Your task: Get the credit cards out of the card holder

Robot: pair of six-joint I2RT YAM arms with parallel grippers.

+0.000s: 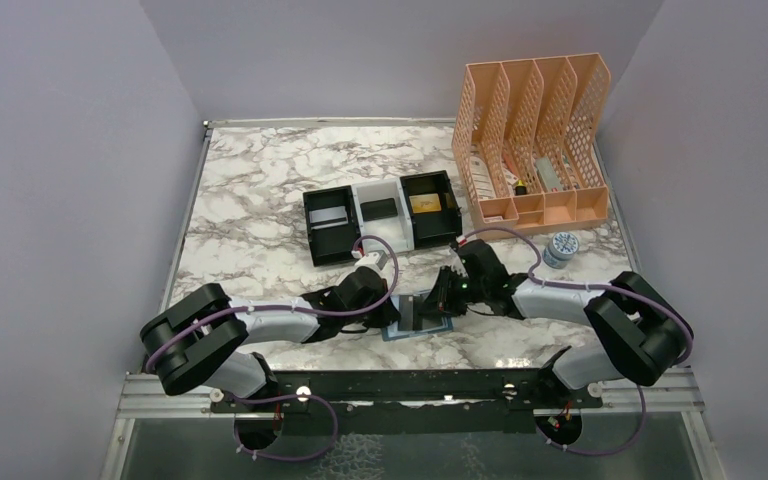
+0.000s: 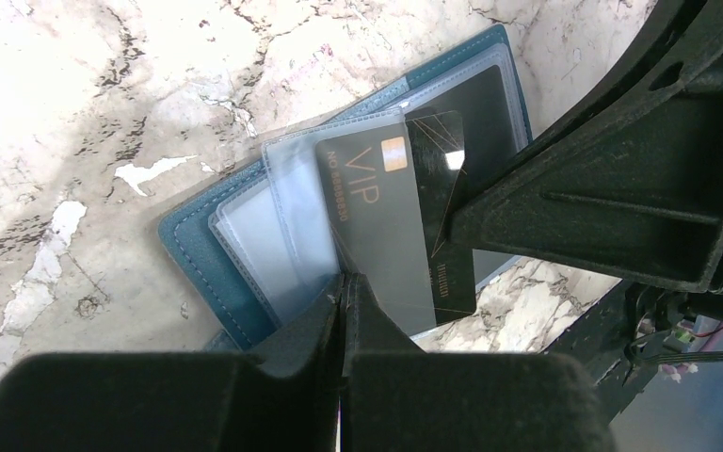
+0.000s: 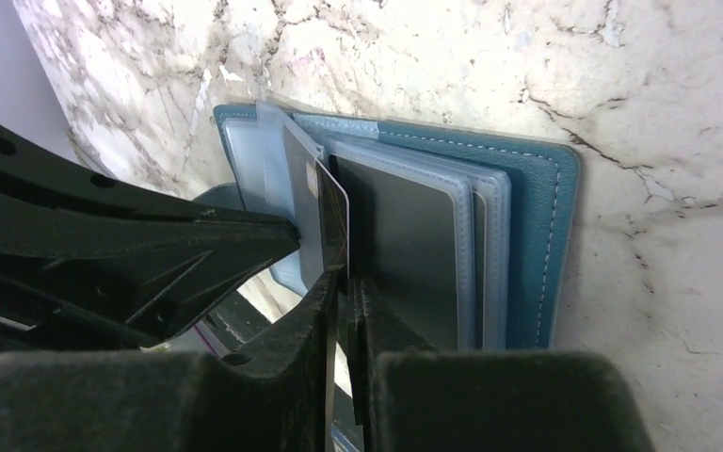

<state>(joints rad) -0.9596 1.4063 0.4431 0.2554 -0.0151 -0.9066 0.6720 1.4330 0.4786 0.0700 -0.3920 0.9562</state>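
Marble-patterned bench carries everything. The card holder lies open on it at the near edge, between our two arms, with its teal cover down. Plastic leaves fan up off that cover.

Our left gripper reaches in from the left. Its jaws are pressed tight together on the lower edge of a clear sleeve, and a dark VIP card sits in the leaf beside it.

Our right gripper comes in from the opposite side and is the nearer one to the black gold-lined card. That card stands on edge and sticks out past the holder's border, with its edge in the slit between the right jaws. Those jaws stand only a crack apart, and we cannot tell whether they actually pinch the card.

We judge the coming move turns on one thing: the card's short axis runs towards the right wrist. The pull should follow that line, away from the holder, while the left arm anchors the sleeve.
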